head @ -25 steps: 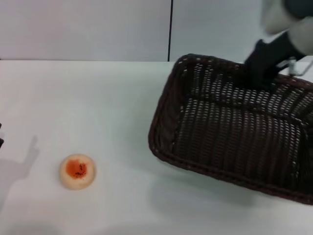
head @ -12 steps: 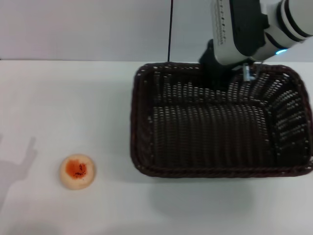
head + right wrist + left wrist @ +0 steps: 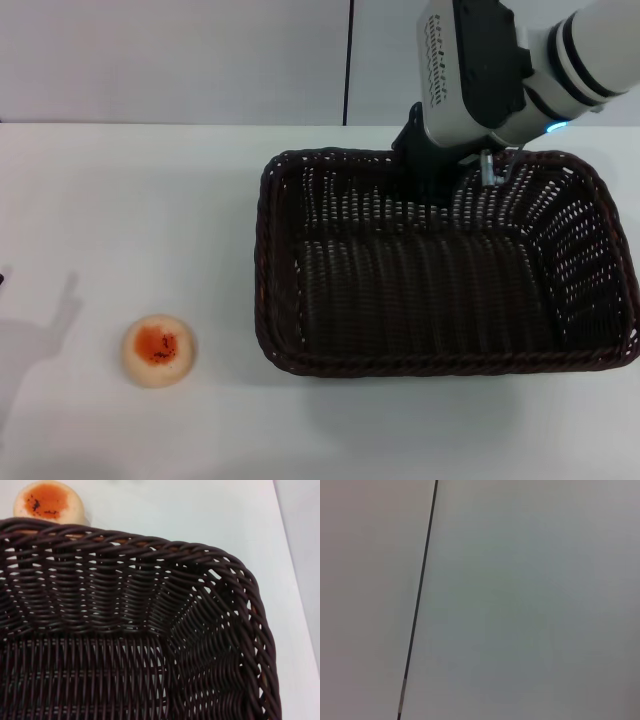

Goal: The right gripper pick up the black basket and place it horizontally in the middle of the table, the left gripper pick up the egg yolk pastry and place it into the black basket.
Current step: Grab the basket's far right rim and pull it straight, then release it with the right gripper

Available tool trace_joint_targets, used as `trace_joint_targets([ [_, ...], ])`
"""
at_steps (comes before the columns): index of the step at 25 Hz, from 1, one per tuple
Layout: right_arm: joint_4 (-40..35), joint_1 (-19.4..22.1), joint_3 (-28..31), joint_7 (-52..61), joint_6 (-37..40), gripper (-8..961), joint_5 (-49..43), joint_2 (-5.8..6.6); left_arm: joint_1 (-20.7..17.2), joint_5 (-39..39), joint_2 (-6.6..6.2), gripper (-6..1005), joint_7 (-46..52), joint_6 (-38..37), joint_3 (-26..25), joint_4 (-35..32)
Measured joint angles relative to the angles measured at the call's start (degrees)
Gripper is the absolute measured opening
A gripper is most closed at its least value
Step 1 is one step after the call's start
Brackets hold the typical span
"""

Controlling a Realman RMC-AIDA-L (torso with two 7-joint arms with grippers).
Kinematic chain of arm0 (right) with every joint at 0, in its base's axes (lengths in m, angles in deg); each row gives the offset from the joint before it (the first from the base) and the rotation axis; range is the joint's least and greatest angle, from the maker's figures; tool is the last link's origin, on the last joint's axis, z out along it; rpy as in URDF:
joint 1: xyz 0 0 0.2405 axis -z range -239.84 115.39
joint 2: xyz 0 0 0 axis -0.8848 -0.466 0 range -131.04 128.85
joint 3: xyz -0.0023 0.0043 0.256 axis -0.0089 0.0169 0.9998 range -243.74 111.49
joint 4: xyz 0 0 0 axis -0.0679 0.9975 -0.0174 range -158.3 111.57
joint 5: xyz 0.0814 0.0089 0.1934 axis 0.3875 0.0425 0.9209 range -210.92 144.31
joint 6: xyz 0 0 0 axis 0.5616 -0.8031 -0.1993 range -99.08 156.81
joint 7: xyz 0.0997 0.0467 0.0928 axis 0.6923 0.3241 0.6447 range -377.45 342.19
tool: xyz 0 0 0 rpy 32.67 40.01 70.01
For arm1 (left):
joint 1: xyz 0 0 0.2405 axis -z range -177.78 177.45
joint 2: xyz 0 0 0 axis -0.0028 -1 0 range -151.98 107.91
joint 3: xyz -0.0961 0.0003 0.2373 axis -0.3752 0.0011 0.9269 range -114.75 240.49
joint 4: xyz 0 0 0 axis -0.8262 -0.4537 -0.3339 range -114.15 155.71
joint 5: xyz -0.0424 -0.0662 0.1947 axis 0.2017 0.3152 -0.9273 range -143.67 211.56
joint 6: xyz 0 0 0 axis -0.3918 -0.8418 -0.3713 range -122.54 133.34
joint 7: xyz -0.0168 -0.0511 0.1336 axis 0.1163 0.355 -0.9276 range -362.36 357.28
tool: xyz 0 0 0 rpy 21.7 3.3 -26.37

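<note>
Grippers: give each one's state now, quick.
Right gripper: at the far rim of the dark woven wicker basket; grip cannot be told.
Left gripper: not in view.

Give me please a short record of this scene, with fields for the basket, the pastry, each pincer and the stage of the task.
basket: black basket lying level on the table, long side across, empty
pastry: egg yolk pastry on the table, to the robot's left of the basket, apart from it
right pincer: right pincer at the basket's far rim
left pincer: not in view
stage: basket set horizontally; pastry not yet picked up
</note>
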State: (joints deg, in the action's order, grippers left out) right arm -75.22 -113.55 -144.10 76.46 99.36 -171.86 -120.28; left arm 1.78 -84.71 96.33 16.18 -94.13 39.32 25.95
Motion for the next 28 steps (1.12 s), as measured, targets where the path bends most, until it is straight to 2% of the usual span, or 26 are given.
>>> trace_joint_targets([
  [11, -1.9, 2.4, -2.3, 1.6, -2.6, 152, 1.6, -0.18, 0.0, 0.0, 0.04, 812, 0.1, -0.2, 0.2, 0.0],
  [17, -6.4, 4.9, -2.4, 3.1, -1.9, 345, 1.8, -0.21, 0.1, -0.1, 0.11, 812, 0.1, -0.3, 0.3, 0.0],
  [22, -10.6, 7.1, -2.5, 3.4, -0.5, 562, 4.1, -0.05, 0.5, -0.3, 0.12, 812, 0.0, -0.2, 0.3, 0.0],
  [27, -13.8, 8.1, -2.3, 5.0, 1.5, 702, 4.1, 0.04, 0.6, -0.4, 0.11, 812, 0.0, -0.1, 0.5, 0.0],
  [28, -14.2, 8.2, -2.2, 5.3, 1.8, 702, 4.0, 0.08, 0.6, -0.4, 0.11, 812, 0.1, -0.1, 0.5, 0.0],
])
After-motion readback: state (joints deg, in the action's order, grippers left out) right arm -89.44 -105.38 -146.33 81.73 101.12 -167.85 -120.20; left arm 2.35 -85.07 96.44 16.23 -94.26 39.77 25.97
